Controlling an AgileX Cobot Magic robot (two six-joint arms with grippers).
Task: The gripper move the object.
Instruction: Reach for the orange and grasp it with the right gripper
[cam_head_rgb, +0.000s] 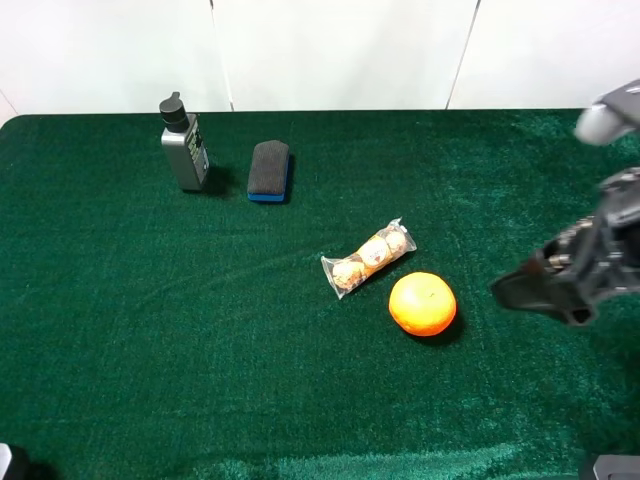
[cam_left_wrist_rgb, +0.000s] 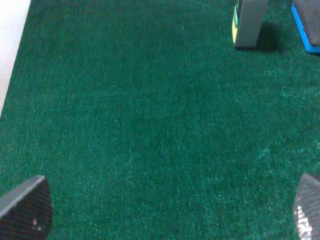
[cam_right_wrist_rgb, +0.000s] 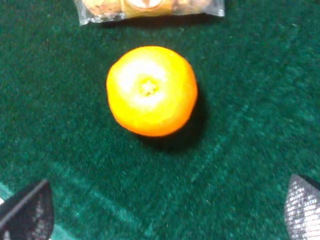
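The right gripper (cam_head_rgb: 518, 290) is a black two-fingered claw on a dark arm with a pale grey bracket (cam_head_rgb: 607, 120). Its fingers (cam_right_wrist_rgb: 302, 209) are grey and mesh-textured, and the left gripper (cam_left_wrist_rgb: 167, 212) looks the same.

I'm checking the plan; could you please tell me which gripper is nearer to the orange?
Right. The right gripper sits open just right of the orange in the high view, not touching. The left gripper is far off over bare cloth.
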